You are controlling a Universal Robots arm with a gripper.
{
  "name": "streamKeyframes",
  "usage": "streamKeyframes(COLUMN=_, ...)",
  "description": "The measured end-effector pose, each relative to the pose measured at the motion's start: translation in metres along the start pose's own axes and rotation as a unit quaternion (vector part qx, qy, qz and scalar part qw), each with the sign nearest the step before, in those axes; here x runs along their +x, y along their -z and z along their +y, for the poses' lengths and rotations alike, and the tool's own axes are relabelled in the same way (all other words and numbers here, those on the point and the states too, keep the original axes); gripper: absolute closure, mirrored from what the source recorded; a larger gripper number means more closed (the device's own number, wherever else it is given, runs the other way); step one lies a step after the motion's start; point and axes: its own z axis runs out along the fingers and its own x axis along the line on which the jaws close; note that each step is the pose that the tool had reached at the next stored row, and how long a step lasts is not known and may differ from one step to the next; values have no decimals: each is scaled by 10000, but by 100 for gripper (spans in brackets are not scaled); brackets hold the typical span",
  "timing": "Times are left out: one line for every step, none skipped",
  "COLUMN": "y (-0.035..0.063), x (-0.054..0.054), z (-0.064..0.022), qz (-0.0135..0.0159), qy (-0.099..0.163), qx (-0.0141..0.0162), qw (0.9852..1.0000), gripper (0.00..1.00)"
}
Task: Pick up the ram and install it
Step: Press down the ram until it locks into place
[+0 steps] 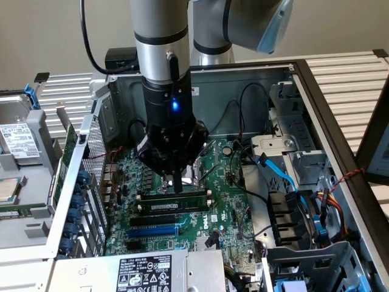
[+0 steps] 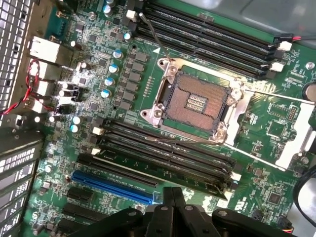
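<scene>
The ram point(image 1: 182, 207) is a long dark green stick with a white label. It stands on edge in the memory slot nearest the black and blue expansion slots on the motherboard point(image 1: 225, 182). In the wrist view the ram point(image 2: 187, 174) shows as a green strip beside the bare black memory slots point(image 2: 163, 144). My gripper point(image 1: 176, 186) hangs straight down over the middle of these slots, shut, with nothing between its fingers. Its black fingertips point(image 2: 173, 196) end just short of the ram. Whether they touch it I cannot tell.
The board lies inside an open computer case point(image 1: 304, 73). The bare CPU socket point(image 2: 195, 101) lies past the slots, and the blue expansion slot point(image 2: 113, 187) and a black one beside it. A perforated rear panel point(image 1: 91, 158) rises at the exterior view's left; drive cages and cables point(image 1: 285, 176) crowd its right.
</scene>
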Motion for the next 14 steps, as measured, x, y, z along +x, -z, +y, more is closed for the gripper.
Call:
streamKeyframes(y=0, x=0, z=0, qz=8, qy=-75, qx=1, qw=10000, gripper=89)
streamKeyframes(y=0, x=0, z=0, qz=15, qy=-149, qx=1, qw=9999, gripper=89)
streamKeyframes(y=0, x=0, z=0, qz=21, qy=-223, qx=2, qw=9997, gripper=89)
streamKeyframes(y=0, x=0, z=0, qz=26, qy=-293, qx=3, qw=9996, gripper=89)
streamKeyframes(y=0, x=0, z=0, qz=31, qy=-364, qx=3, qw=9993, gripper=89)
streamKeyframes(y=0, x=0, z=0, qz=36, qy=-436, qx=4, qw=9990, gripper=89)
streamKeyframes(y=0, x=0, z=0, qz=42, qy=-509, qx=5, qw=9987, gripper=89)
streamKeyframes(y=0, x=0, z=0, qz=47, qy=-578, qx=6, qw=9983, gripper=89)
streamKeyframes(y=0, x=0, z=0, qz=51, qy=-647, qx=7, qw=9979, gripper=89)
streamKeyframes(y=0, x=0, z=0, qz=54, qy=-716, qx=8, qw=9974, gripper=89)
streamKeyframes(y=-1, x=0, z=0, qz=58, qy=-781, qx=9, qw=9969, gripper=89)
streamKeyframes(y=0, x=0, z=0, qz=61, qy=-846, qx=10, qw=9964, gripper=89)
streamKeyframes(y=0, x=0, z=0, qz=64, qy=-910, qx=11, qw=9958, gripper=89)
streamKeyframes(y=0, x=0, z=0, qz=68, qy=-976, qx=12, qw=9952, gripper=89)
